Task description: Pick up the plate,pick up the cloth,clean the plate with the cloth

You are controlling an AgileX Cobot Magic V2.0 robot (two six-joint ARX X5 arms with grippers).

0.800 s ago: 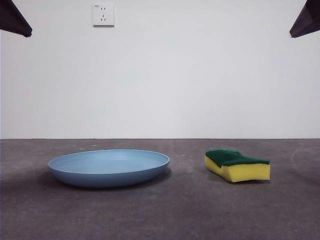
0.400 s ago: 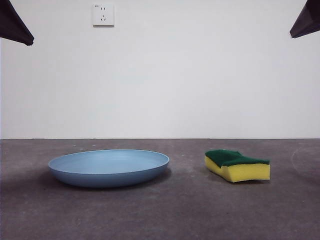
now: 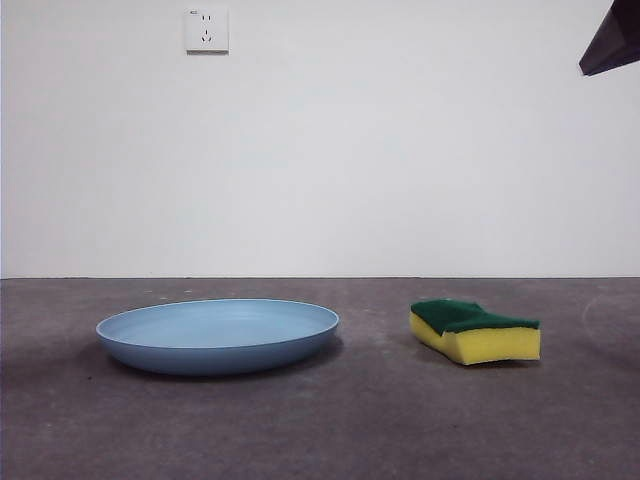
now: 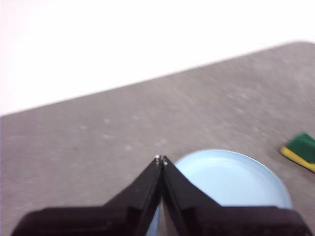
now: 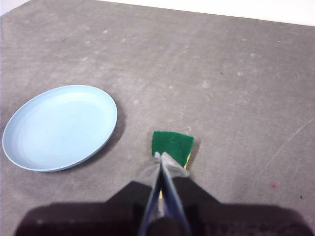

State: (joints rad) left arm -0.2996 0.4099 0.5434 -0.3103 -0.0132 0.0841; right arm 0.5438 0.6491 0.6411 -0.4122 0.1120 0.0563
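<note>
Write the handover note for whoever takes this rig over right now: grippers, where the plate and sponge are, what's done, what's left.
Left gripper: shut, holding nothing, in the air off to the left of the plate.
Right gripper: shut, holding nothing, in the air above the cloth, really a sponge.
Plate: flat on the table, untouched.
Cloth: on the table beside the plate, apart from it, green layer up.
Done: nothing gripped.
Left: open both grippers, pick up the plate, pick up the cloth, wipe the plate.

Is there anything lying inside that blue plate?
Nothing shows inside the plate: the right wrist view looks down on its bare blue surface. The sponge lies apart from it on the table. What is under the plate cannot be seen.
</note>
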